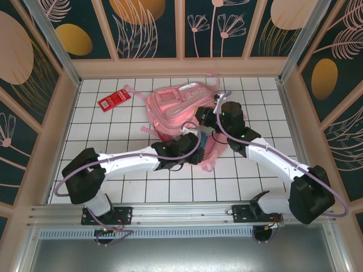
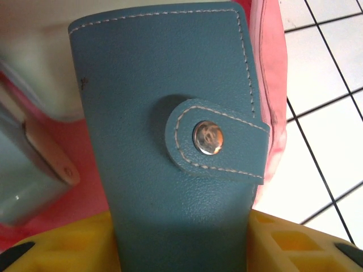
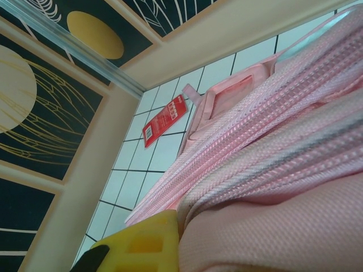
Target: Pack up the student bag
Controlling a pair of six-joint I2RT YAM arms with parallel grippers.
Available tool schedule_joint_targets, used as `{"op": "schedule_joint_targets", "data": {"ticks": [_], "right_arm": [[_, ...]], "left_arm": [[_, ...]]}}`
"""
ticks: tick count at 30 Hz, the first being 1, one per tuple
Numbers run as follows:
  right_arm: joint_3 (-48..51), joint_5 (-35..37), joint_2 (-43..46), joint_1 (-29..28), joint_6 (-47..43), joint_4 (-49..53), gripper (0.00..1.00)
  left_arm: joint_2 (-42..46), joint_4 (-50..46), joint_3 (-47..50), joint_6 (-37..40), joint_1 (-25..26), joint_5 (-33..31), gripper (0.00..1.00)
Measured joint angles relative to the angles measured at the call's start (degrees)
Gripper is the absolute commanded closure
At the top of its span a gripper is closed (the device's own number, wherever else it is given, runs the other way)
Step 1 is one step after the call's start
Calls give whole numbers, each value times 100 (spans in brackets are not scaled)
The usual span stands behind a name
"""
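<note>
Both arm bases sit nearest in the top view. Beyond them the student bag (image 1: 176,105) lies on the tiled table (image 1: 113,170), with a red packet (image 1: 114,101) and open tiles to its left. Left wrist: the left gripper (image 2: 181,249) pinches a blue wallet (image 2: 170,113) upright against the bag's pink side; the bag's contents are unclear. Right wrist: the right gripper (image 3: 178,238) is clamped on bag fabric.
</note>
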State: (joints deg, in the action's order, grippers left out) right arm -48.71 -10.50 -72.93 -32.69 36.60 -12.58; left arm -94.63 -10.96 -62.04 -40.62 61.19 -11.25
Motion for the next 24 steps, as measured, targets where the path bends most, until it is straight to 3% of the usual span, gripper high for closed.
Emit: {"op": "schedule_joint_targets", "data": {"ticks": [9, 14, 24], "right_arm": [[142, 35, 131, 2, 20, 44, 91], [175, 72, 131, 2, 17, 92, 91], [175, 103, 131, 0, 20, 87, 91]], "left_arm": [[-662, 76, -431, 706, -168, -474, 48], [-881, 127, -503, 1051, -245, -603, 18], [-743, 127, -424, 1082, -245, -573, 13]]}}
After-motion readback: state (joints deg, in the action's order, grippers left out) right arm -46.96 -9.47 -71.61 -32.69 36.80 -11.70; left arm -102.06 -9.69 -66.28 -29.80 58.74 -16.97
